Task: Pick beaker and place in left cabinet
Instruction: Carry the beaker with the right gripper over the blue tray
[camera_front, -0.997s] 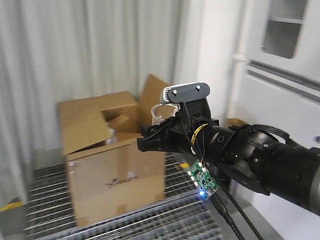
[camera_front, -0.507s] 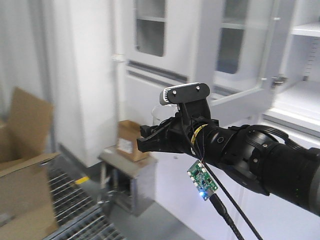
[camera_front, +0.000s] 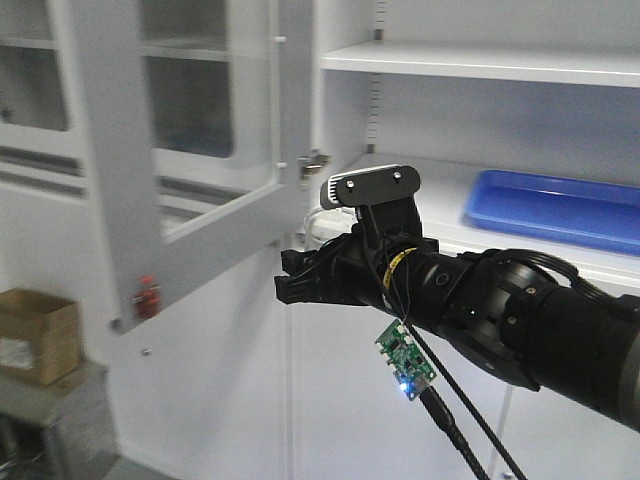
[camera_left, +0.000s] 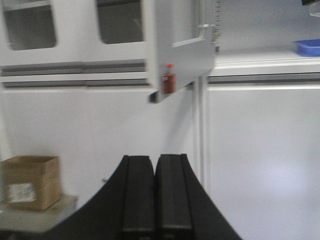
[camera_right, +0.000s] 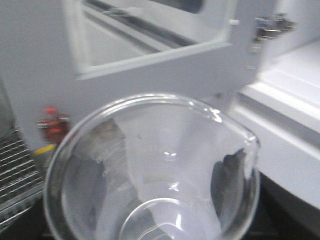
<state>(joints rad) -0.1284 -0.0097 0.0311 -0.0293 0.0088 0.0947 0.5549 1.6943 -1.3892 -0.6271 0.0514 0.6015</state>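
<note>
The beaker (camera_right: 155, 170), clear glass with a rolled rim and a pour lip, fills the right wrist view. Dark fingers (camera_right: 227, 180) show through its wall on both sides, so my right gripper (camera_right: 160, 187) is shut on it. In the front view the right gripper (camera_front: 300, 272) is held out level, and the beaker's rim (camera_front: 318, 222) shows behind it. It is in front of the cabinet (camera_front: 450, 62), whose pale shelves hold a blue tray behind an open door. My left gripper (camera_left: 155, 160) is shut with nothing in it and faces the cabinet's lower panels.
A glazed cabinet door (camera_front: 200, 150) stands open to the left of the beaker, with a small red item (camera_front: 147, 296) at its lower corner. A blue tray (camera_front: 560, 205) lies on the middle shelf to the right. A cardboard box (camera_front: 35, 335) sits on a low stand.
The whole view has swung from a cardboard box on metal grating to the cabinet with its open door and shelves. The right arm keeps the beaker at the same place in the frame.
</note>
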